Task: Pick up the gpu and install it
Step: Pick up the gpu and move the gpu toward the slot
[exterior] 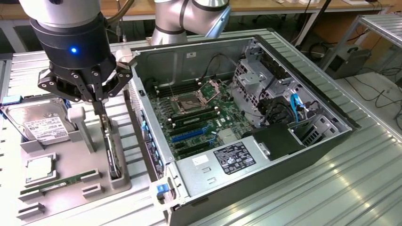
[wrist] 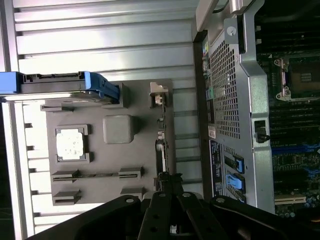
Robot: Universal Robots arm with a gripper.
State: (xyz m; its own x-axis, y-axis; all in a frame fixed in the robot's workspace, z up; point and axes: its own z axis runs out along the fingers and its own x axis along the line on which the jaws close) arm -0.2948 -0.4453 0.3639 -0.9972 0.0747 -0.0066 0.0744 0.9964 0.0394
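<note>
tool (exterior: 100, 112): you see it shut just above gpu top edge
gpu (exterior: 114, 157): upright in tray (exterior: 66, 157) slot, beside case (exterior: 160, 59)

Table (exterior: 351, 188): ribbed metal, glossy. Tray (wrist: 120, 160): smooth matt grey plastic. Computer case (wrist: 225, 90): dull sheet metal, partly perforated. Hard drive (exterior: 44, 125): silvery metal, white paper label. Gripper (exterior: 100, 110): matt black.

You see a black claw (exterior: 100, 109) and 1 blue light (exterior: 73, 49) on the black arm housing. The tray (exterior: 69, 188) is plain grey. The hard drive (exterior: 25, 117) is silver with a white label (exterior: 45, 131), and the memory stick (exterior: 56, 184) is green. The motherboard (exterior: 207, 117) is green with blue slots (exterior: 188, 135). The surface (exterior: 351, 179) is ribbed silver.
</note>
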